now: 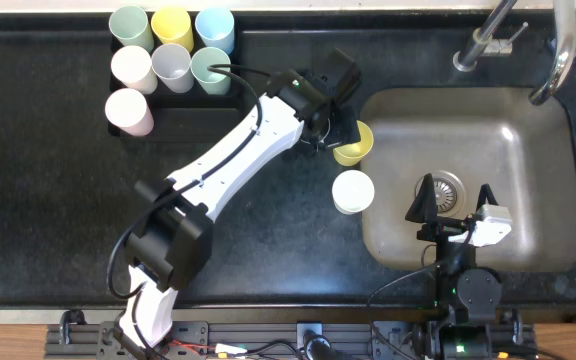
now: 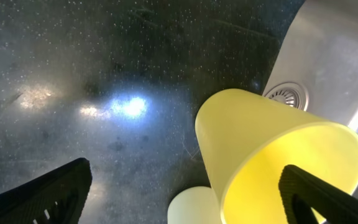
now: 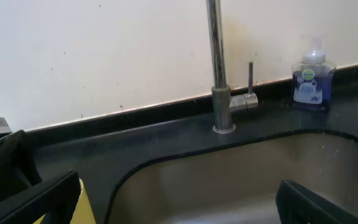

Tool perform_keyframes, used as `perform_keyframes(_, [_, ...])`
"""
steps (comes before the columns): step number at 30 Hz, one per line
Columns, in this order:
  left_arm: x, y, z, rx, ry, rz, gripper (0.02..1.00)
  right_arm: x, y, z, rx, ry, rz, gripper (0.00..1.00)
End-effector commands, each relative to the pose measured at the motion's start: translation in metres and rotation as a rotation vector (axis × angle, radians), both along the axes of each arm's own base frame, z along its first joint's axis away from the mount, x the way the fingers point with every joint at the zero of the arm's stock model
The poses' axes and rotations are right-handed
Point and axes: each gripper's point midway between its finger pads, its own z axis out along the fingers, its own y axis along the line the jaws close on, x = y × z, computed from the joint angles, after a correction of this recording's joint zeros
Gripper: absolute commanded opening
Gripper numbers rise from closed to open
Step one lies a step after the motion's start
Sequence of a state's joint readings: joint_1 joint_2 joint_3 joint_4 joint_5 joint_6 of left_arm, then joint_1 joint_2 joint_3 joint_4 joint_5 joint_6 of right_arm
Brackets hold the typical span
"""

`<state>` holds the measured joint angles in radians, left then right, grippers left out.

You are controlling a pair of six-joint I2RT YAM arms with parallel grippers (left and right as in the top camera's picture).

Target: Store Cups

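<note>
The yellow cup [image 1: 354,145] stands upright on the table [image 1: 268,250] right at the sink's [image 1: 528,130] rim. The left pincer [image 2: 185,180] is released, with one finger at the cup's mouth and the other well apart. We judge the main risk to be the cup tipping or getting nudged into the sink if the jaws close off-centre on its slick, tapered wall. The white cup [image 1: 353,191] just beside it could be knocked too. The stored cups [image 1: 173,45] stand close together. The right pincer [image 1: 454,203], also released, hangs over the sink, out of the way.
</note>
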<state>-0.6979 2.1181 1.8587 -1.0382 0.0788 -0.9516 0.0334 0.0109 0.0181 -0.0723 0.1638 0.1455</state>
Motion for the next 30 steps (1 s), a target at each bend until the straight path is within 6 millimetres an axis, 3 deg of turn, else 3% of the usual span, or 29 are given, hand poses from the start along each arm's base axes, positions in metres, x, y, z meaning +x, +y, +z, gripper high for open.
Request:
perform_keyframes(1, [0.002,-0.001,-0.012,0.004,0.026,0.017,0.814,0.0,-0.001,-0.003,0.005,-0.001,-0.005,0.998])
perform_keyframes(5, [0.003,-0.001,-0.012,0.002,0.02,0.017,0.222,0.0,-0.001,-0.003,0.005,-0.001,-0.005,0.998])
perform_keyframes(6, [0.004,-0.002,-0.012,0.001,0.017,0.018,0.097,0.0,-0.001,-0.003,0.005,-0.001,-0.005,0.996])
perform_keyframes(7, [0.005,-0.002,-0.012,-0.001,0.014,0.018,0.053,0.0,-0.001,-0.003,0.005,-0.001,-0.005,0.996])
perform_keyframes(13, [0.015,0.005,-0.006,0.013,-0.026,0.04,0.036,0.0,-0.001,-0.003,0.005,-0.001,-0.005,0.996])
perform_keyframes(18, [0.033,0.042,0.034,0.023,-0.109,0.129,0.036,0.0,-0.001,-0.003,0.005,-0.001,-0.005,0.998])
perform_keyframes(21, [0.044,0.089,0.07,0.027,-0.153,0.232,0.036,0.0,-0.001,-0.003,0.005,-0.001,-0.005,0.996])
perform_keyframes(24, [0.054,0.148,0.095,0.032,-0.163,0.377,0.036,0.0,-0.001,-0.003,0.005,-0.001,-0.005,0.996])
perform_keyframes(27, [0.057,0.21,0.104,0.055,-0.14,0.512,0.036,0.0,-0.001,-0.003,0.005,-0.001,-0.005,0.996])
perform_keyframes(30, [0.052,0.262,0.1,0.082,-0.076,0.628,0.036,0.0,-0.001,-0.003,0.005,-0.001,-0.005,0.996])
